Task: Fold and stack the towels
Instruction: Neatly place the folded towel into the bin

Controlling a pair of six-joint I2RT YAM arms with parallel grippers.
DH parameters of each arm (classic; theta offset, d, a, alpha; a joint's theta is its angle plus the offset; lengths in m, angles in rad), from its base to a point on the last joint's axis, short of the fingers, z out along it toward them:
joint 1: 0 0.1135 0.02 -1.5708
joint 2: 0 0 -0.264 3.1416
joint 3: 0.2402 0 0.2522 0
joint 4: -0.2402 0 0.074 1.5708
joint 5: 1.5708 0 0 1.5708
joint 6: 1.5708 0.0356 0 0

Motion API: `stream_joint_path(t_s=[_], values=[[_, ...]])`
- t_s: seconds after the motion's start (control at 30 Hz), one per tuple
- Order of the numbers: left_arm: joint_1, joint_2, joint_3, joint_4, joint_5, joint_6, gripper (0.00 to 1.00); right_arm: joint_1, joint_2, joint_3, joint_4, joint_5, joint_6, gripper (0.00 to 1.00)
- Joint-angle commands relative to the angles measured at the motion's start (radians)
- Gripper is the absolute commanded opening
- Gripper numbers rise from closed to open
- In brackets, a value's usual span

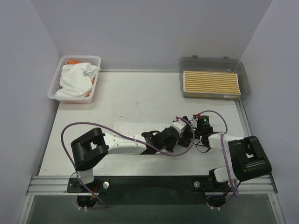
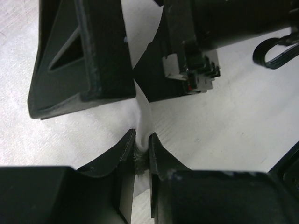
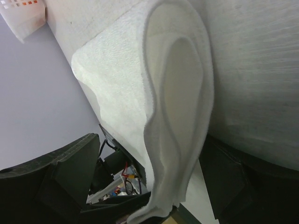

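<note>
The white towel point(image 1: 126, 128) you're folding sits in the middle of the table point(image 1: 140, 93), mostly tucked under both arms. Your left gripper point(image 2: 141, 140) is nearly closed, pinching a raised ridge of it. Your right gripper point(image 3: 149, 154) is spread wide, straddling the looped-up fold without clamping it. Further out, more white towels point(image 1: 77, 79) are heaped in the mesh basket point(image 1: 55, 86) back left. The yellow-striped towel point(image 1: 211, 83) lies flat in the grey tray point(image 1: 210, 62) back right.
</note>
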Motion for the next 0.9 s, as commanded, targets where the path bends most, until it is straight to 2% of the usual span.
stream_joint_path(t_s=[0.0, 0.1, 0.13, 0.2, 0.23, 0.27, 0.3, 0.33, 0.37, 0.43, 0.57, 0.6, 0.7, 0.77, 0.87], values=[[0.005, -0.024, 0.035, 0.066, 0.011, -0.035, 0.0, 0.048, 0.065, -0.032, -0.019, 0.099, 0.029, 0.87], [0.003, -0.017, 0.036, 0.068, 0.015, -0.049, 0.0, 0.063, 0.082, -0.038, 0.029, 0.121, 0.05, 0.78], [0.003, -0.015, 0.036, 0.065, 0.015, -0.054, 0.0, 0.063, 0.085, -0.036, 0.03, 0.131, 0.047, 0.7], [0.002, -0.014, 0.033, 0.065, 0.015, -0.069, 0.0, 0.065, 0.085, -0.03, 0.015, 0.145, 0.029, 0.61], [0.002, -0.014, 0.03, 0.065, 0.015, -0.074, 0.0, 0.066, 0.082, -0.018, 0.003, 0.156, 0.018, 0.47], [0.002, -0.014, 0.03, 0.066, 0.017, -0.081, 0.0, 0.066, 0.069, -0.01, -0.028, 0.171, 0.004, 0.39], [0.002, -0.014, 0.03, 0.066, 0.017, -0.085, 0.03, 0.066, 0.065, 0.002, -0.051, 0.182, -0.011, 0.32], [0.002, -0.014, 0.03, 0.066, 0.017, -0.086, 0.09, 0.066, 0.059, 0.016, -0.077, 0.19, -0.046, 0.18], [0.002, -0.014, 0.032, 0.065, 0.02, -0.088, 0.21, 0.066, 0.046, 0.045, -0.12, 0.203, -0.065, 0.11], [0.005, -0.018, 0.033, 0.057, 0.029, -0.092, 0.33, 0.065, 0.033, 0.088, -0.181, 0.225, -0.126, 0.0], [0.035, -0.079, -0.003, 0.054, 0.041, -0.106, 0.56, 0.059, 0.017, 0.233, -0.344, 0.291, -0.254, 0.0], [0.046, -0.098, -0.014, 0.054, 0.047, -0.109, 0.69, 0.054, 0.022, 0.261, -0.365, 0.298, -0.279, 0.0], [0.11, -0.194, -0.066, 0.042, 0.08, -0.121, 0.9, 0.042, 0.065, 0.405, -0.453, 0.296, -0.382, 0.0], [0.164, -0.283, -0.094, -0.019, 0.118, -0.129, 0.96, 0.039, 0.104, 0.474, -0.502, 0.305, -0.443, 0.0], [0.301, -0.414, -0.152, -0.091, 0.181, -0.097, 0.97, 0.031, 0.17, 0.64, -0.56, 0.311, -0.497, 0.0]])
